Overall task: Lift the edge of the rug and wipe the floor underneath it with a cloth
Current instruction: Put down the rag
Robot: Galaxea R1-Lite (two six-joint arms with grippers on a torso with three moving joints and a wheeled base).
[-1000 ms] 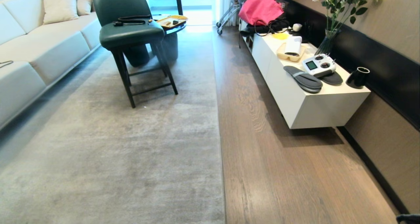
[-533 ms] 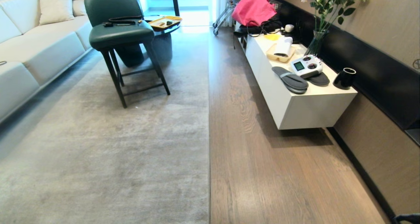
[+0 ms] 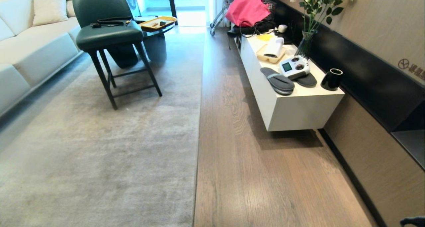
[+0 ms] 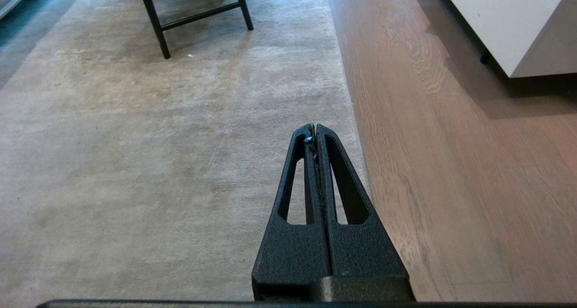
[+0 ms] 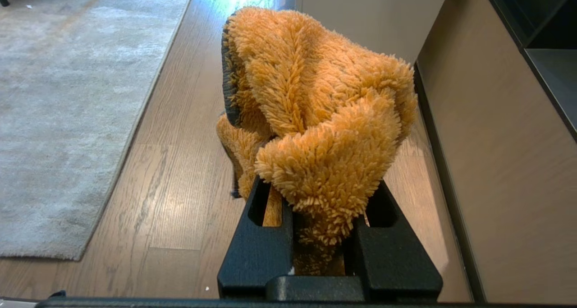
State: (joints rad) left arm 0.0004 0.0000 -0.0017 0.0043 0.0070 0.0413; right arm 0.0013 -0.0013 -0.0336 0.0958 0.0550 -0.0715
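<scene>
The pale grey rug (image 3: pixel 99 154) lies flat, and its straight rug edge (image 3: pixel 199 120) runs away from me beside the brown plank floor (image 3: pixel 249 170). My left gripper (image 4: pixel 314 126) is shut and empty, hovering over the rug just inside the rug edge (image 4: pixel 349 96). My right gripper (image 5: pixel 321 186) is shut on the fuzzy orange cloth (image 5: pixel 315 96), which bunches over its fingertips and hides them. It hangs above the floor (image 5: pixel 180 186), with the rug edge (image 5: pixel 139 118) off to one side. Neither gripper shows in the head view.
A green chair (image 3: pixel 106 34) stands on the rug, with a pale sofa (image 3: pixel 26 54) to the left. A white low cabinet (image 3: pixel 292 110) carrying slippers, a controller, a black cup and a vase lines the right wall. A pink bag (image 3: pixel 247 7) sits at its far end.
The whole head view has slid left, so the camera has moved right. The rug, chair and cabinet keep their places relative to each other.
</scene>
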